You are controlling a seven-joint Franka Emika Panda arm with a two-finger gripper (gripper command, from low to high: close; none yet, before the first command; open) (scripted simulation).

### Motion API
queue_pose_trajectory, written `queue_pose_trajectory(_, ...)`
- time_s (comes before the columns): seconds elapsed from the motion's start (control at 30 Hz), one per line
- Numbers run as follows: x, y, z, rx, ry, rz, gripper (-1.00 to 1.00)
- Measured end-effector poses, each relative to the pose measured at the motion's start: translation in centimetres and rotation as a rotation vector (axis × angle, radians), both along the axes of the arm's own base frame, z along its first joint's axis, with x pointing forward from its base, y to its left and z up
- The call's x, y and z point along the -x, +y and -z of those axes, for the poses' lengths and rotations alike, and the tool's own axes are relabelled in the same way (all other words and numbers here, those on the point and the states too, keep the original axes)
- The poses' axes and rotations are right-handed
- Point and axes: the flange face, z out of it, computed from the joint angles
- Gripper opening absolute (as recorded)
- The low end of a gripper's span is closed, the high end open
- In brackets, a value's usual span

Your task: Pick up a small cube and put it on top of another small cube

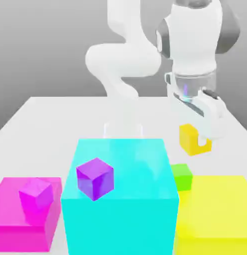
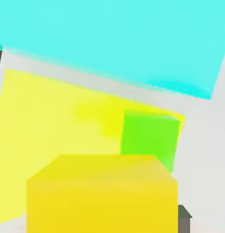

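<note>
between shut fingers, yellow cube

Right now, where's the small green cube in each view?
Exterior view: small green cube sits next to the big cyan block, on the large flat yellow block, low toward the exterior view's right.
Hand view: green cube just beyond the held small yellow cube.
Shared landmark: the flat yellow block under it.
</note>
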Motion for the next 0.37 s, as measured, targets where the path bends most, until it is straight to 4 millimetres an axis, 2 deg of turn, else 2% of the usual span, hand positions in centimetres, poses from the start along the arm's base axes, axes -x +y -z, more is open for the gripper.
queue_pose_trajectory(0.07,-0.1,-1.4,0.4,0.042,-0.022,0.065,-1.00)
queue_pose_trajectory(0.23,-0.2,-1.8,5.1,0.058,-0.028,0.087,-1.00)
queue_pose_trajectory(0.27,-0.1,-1.8,5.9,0.056,-0.029,0.086,1.00)
queue_pose_trajectory(0.37,-0.1,-1.8,5.9,0.056,-0.029,0.086,1.00)
